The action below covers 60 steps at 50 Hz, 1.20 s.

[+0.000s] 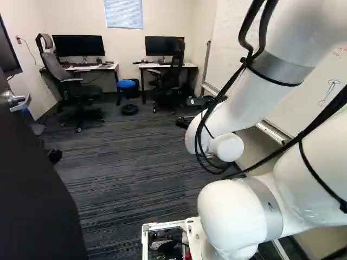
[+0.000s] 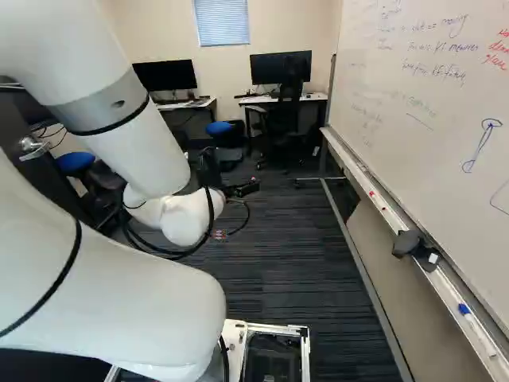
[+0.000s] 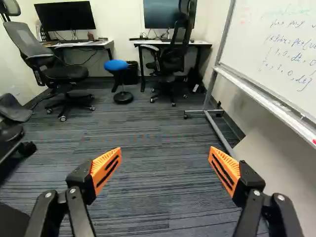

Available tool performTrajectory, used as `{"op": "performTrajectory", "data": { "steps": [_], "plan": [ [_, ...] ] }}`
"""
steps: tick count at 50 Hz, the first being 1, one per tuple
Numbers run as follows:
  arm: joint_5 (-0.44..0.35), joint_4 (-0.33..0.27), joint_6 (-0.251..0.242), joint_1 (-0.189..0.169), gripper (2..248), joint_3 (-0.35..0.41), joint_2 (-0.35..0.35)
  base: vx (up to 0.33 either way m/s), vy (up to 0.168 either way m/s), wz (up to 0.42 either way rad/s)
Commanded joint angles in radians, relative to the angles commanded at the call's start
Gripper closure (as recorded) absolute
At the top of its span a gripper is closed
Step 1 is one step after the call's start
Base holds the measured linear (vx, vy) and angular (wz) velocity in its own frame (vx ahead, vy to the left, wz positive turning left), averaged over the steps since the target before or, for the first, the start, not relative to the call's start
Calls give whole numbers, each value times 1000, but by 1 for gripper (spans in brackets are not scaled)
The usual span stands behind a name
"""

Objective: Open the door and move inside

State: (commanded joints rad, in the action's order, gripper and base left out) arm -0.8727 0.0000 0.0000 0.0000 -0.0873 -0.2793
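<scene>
The gripper (image 2: 238,190) is standing wide open at the front, its two orange pads (image 3: 105,169) facing each other well apart, and nothing is resting between them; striped carpet (image 3: 158,148) is stretching out below and ahead. To its left the dark door (image 1: 32,179) is standing open, its metal handle (image 1: 19,101) sitting apart from the gripper. Ahead and to the left, a grey office chair (image 3: 64,74) is facing a table (image 3: 107,43) that is carrying a black monitor (image 3: 64,16). Between the two fingers' lines, farther ahead, a stool with a blue seat (image 3: 116,65) is standing beside a black bin (image 3: 131,74). Right of that, another table (image 3: 200,44) is holding a second monitor (image 3: 154,15), with a black chair (image 3: 173,58) standing in front of it. To the gripper's right, a whiteboard (image 3: 286,54) is showing handwriting, and its long ledge (image 3: 266,101) is running alongside; a blue marker (image 2: 464,309) is lying there.
</scene>
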Motion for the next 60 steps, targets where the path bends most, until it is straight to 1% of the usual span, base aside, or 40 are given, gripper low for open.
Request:
{"op": "performTrajectory", "data": {
  "steps": [33, 60],
  "plan": [
    [0, 0, 0, 0, 3, 0, 0, 225, 1, -10],
    [0, 0, 0, 0, 3, 0, 0, 227, 39, -25]
  ]
}}
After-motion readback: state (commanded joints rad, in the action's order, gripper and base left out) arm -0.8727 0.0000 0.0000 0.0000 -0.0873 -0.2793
